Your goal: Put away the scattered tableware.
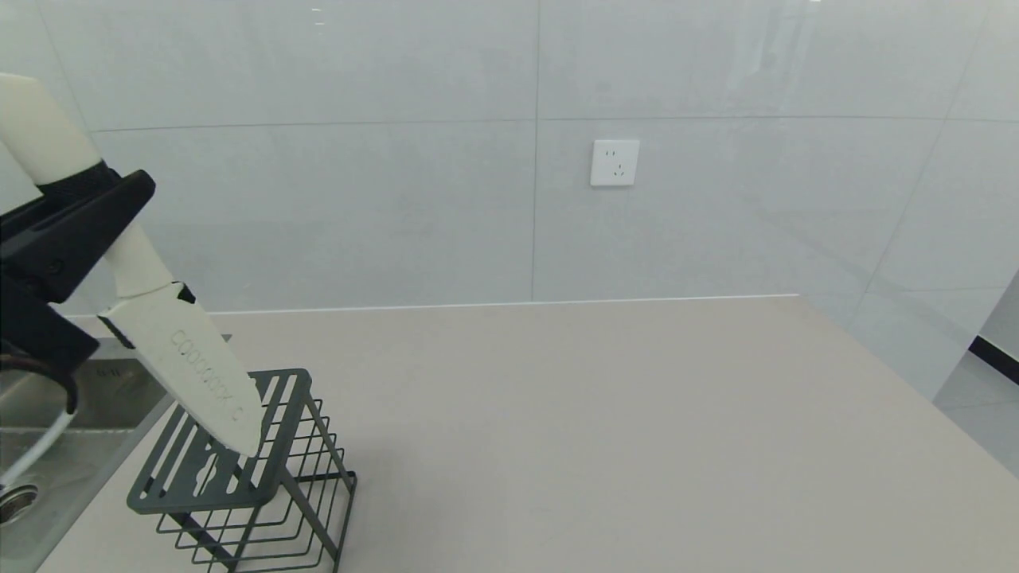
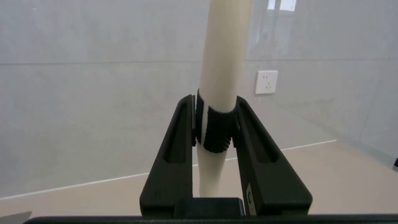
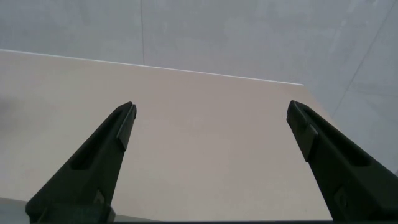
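Observation:
My left gripper (image 1: 95, 208) is shut on the handle of a cream-white knife (image 1: 187, 366), held at the far left above the counter. The blade slants down and its tip sits at the slotted top of a dark grey wire knife rack (image 1: 239, 469) near the counter's front left. In the left wrist view the black fingers (image 2: 180, 149) clamp the pale handle (image 2: 222, 68) at its black band. My right gripper (image 3: 211, 124) is open over bare counter, with nothing between its fingers.
A steel sink (image 1: 48, 446) lies left of the rack. The beige counter (image 1: 597, 430) stretches to the right and ends at a tiled wall with a white socket (image 1: 614, 162). The counter's right edge drops off to the floor.

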Motion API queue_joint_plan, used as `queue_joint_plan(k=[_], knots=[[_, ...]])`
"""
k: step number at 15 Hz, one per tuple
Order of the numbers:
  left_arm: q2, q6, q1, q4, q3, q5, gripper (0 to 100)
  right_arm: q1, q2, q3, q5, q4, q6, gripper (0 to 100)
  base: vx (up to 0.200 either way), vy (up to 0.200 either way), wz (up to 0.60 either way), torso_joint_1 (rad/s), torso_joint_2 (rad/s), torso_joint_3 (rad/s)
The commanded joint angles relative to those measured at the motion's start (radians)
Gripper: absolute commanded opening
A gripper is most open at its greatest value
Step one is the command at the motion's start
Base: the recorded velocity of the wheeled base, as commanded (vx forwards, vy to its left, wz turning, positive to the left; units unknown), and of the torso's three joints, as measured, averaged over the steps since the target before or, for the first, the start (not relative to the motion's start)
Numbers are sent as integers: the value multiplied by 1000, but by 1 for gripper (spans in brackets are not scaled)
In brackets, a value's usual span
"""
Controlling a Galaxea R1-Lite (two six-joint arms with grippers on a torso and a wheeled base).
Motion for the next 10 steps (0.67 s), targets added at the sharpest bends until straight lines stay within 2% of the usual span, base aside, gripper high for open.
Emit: queue_joint_plan(k=[1, 3, 4, 6, 8, 10], knots=[[33, 10, -9, -3, -8, 4, 0, -1, 2, 0, 0, -2, 0, 100, 0, 0, 0, 0, 0, 0], [50, 11, -1, -3, -14, 5, 0, -1, 2, 0, 0, -2, 0, 100, 0, 0, 0, 0, 0, 0], [71, 11, 25, -3, -24, 10, 0, 0, 2, 0, 0, -2, 1, 100, 0, 0, 0, 0, 0, 0], [108, 11, 43, -3, -57, 14, 0, 0, 2, 0, 0, -2, 7, 100, 0, 0, 0, 0, 0, 0], [159, 11, 36, -4, -93, 57, 0, -1, 2, 0, 0, -2, 10, 100, 0, 0, 0, 0, 0, 0], [162, 11, 34, -3, -92, 68, 0, -1, 2, 0, 0, -2, 10, 100, 0, 0, 0, 0, 0, 0]])
